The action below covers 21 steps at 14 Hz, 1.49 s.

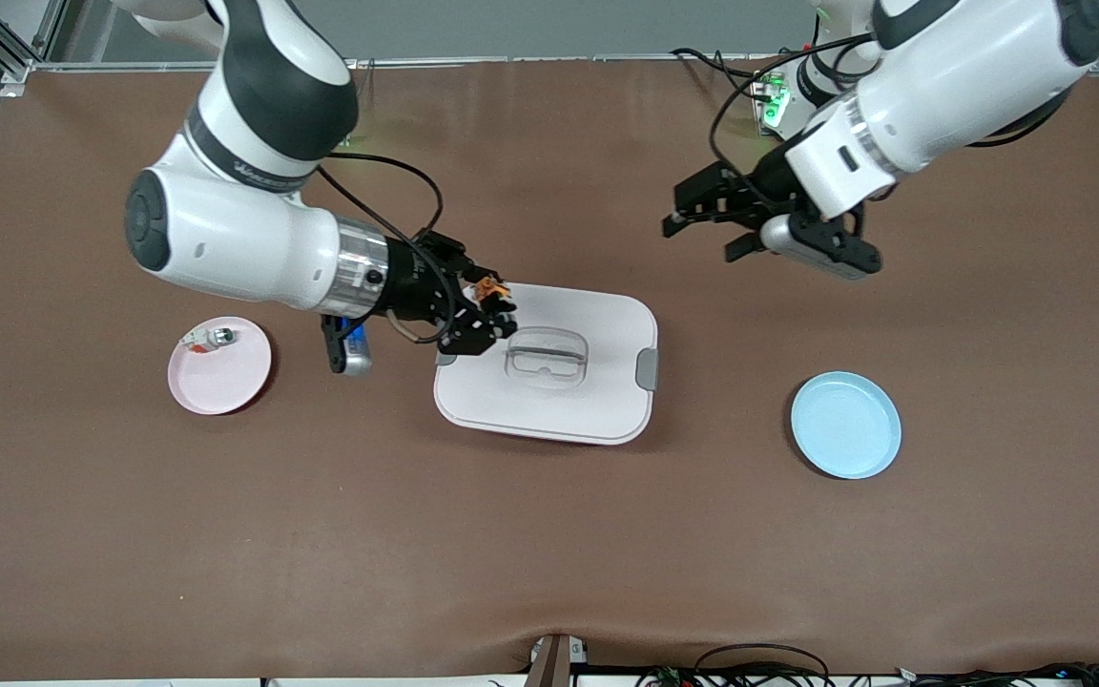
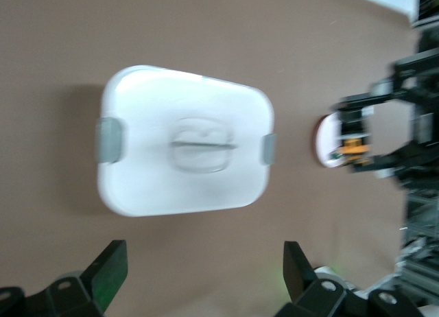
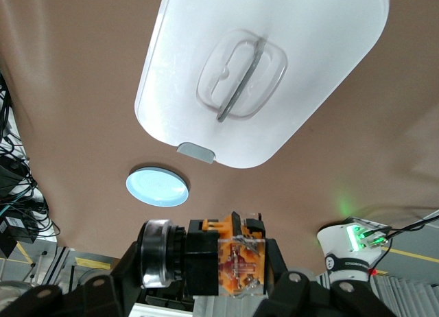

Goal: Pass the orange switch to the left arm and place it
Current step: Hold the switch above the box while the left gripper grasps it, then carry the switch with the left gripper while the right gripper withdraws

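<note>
Switch held over the box

The right gripper [image 1: 497, 305] has its fingers clamped on the switch [image 1: 489, 285] over the box [image 1: 588, 401] corner; the left gripper [image 1: 702, 224] hangs open above bare table [image 1: 549, 534].

White box [image 1: 549, 401], orange-and-black switch [image 1: 489, 287], pink plate [image 1: 225, 382], light-blue plate [image 1: 845, 426], brown table [image 1: 549, 553].

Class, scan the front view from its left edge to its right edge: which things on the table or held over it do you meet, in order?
Pink plate → orange switch, held in the right pincer over the box's edge → white box → open left pincer, over bare table → blue plate.
</note>
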Motion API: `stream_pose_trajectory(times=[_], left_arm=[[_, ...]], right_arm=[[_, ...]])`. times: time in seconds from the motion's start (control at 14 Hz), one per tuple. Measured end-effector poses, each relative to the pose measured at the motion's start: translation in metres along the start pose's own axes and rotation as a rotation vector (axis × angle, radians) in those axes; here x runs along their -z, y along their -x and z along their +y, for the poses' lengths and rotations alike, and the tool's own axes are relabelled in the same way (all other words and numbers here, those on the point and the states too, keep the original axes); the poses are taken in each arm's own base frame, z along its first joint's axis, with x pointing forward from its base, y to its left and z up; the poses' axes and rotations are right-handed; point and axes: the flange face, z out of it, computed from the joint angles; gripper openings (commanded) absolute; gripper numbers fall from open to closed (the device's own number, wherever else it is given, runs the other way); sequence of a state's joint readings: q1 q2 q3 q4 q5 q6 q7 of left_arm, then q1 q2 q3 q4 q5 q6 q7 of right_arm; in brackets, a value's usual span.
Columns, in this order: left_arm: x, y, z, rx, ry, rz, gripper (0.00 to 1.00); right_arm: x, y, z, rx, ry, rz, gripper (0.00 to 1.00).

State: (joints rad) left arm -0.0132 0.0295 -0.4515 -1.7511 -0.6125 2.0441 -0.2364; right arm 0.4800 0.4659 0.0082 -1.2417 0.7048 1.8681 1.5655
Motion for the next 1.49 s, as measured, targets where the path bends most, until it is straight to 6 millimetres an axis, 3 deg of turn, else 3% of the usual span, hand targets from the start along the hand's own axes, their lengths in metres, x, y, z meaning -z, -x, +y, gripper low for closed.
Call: stream_pose_trajectory(times=[0.14,0.36,0.57,0.93,1.21,1.49], left_arm=[[-0.02,-0.003,0.008,0.034,0.082,0.016,1.0],[-0.051,-0.006,0.013,0.065,0.141,0.004,0.92],[-0.07,-0.012,0.012,0.094,0.176,0.022,0.81],[-0.11,-0.016,0.018,0.113,0.207,0.076,0.76],[-0.118,-0.014,0.027,0.122,0.234,0.08,0.71],[-0.119,-0.015,0.025,0.12,0.233,0.08,0.65]], right_arm=[[-0.012,0.006,-0.003,-0.018,-0.013,-0.001,0.0],[-0.021,0.01,-0.004,-0.03,-0.017,-0.001,0.0],[-0.025,0.012,-0.004,-0.051,-0.012,-0.001,0.0],[-0.033,0.022,-0.003,-0.072,-0.029,-0.004,0.0],[-0.056,0.028,-0.004,-0.089,-0.045,-0.004,0.0],[-0.058,0.027,-0.005,-0.091,-0.049,-0.002,0.0]])
